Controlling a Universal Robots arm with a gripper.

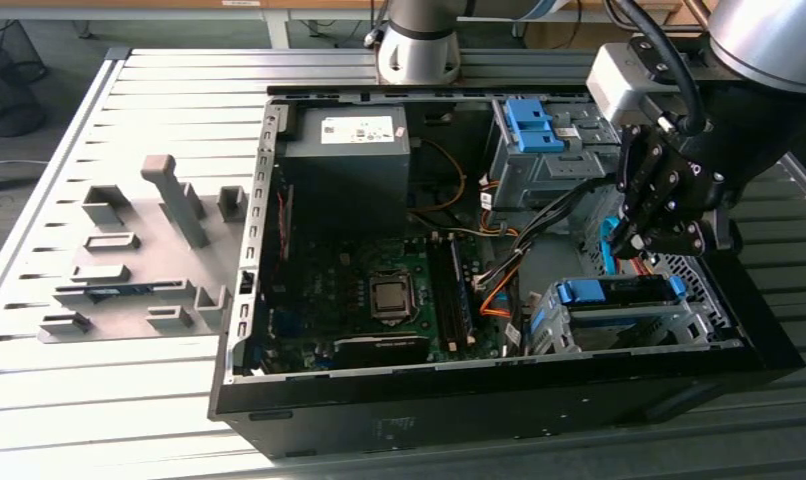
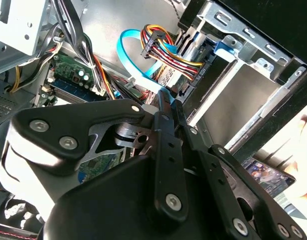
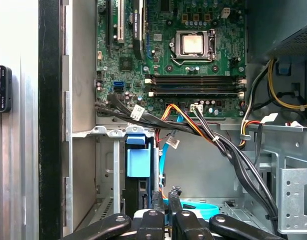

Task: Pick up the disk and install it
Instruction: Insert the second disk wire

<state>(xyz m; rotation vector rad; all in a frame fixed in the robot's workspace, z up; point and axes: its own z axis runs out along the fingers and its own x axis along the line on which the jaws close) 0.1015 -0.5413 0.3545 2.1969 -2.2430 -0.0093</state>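
The disk (image 1: 622, 300) sits in the drive cage (image 1: 553, 322) at the computer case's (image 1: 510, 410) front corner. It seems stiff, fairly heavy and shock-sensitive, best gripped by its blue edge rails. The gripper (image 1: 633, 250) hovers just above, jaws clenched, apparently pinching a blue cable.

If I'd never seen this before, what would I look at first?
Probably the big open computer case on the metal table, with its green circuit board showing inside. Next, the black robot gripper reaching down into the case at the exterior view's right, above a metal cage with a bright blue piece. A bundle of colourful wires runs beside the board.
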